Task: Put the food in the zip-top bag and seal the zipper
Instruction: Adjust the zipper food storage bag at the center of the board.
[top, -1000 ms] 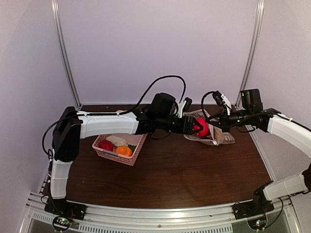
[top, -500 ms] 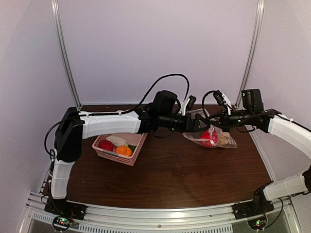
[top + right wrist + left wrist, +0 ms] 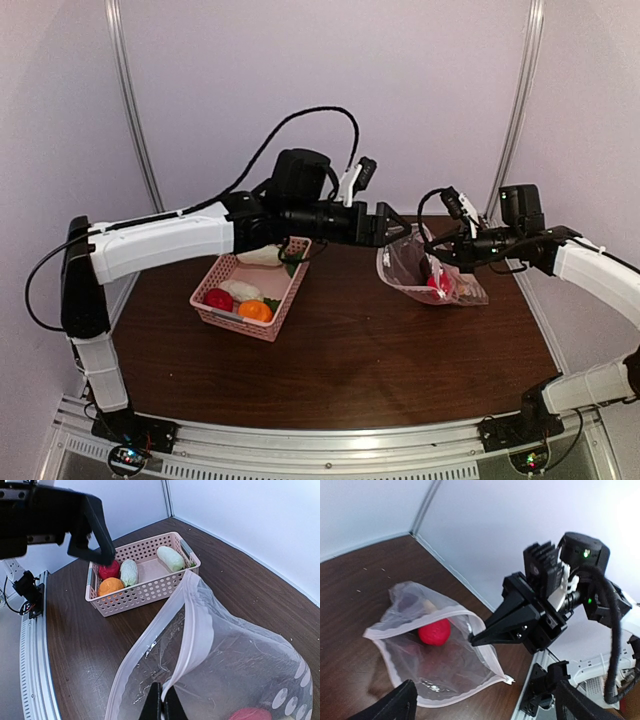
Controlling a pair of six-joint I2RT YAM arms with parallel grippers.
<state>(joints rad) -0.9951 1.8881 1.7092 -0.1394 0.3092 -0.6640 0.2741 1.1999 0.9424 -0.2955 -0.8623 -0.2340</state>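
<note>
1 red fruit (image 3: 434, 632) in bag (image 3: 447, 672), R claw (image 3: 161, 707) pinching rim (image 3: 192, 615).

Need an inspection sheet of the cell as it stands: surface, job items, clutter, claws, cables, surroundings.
Surface: dark wood table, a few pale specks.
Job's things: zip-top bag mouth open, zipper unsealed, red toy inside. Pink basket holds red piece, orange piece, two pale radishes.
Clutter: nothing seen.
Grippers: left claw open, empty, beside the bag mouth. Right claw shut on the bag's mouth edge.
Cables: black cable loops above the left arm, clear of the items.
Surroundings: pale walls, metal posts, front rail.
</note>
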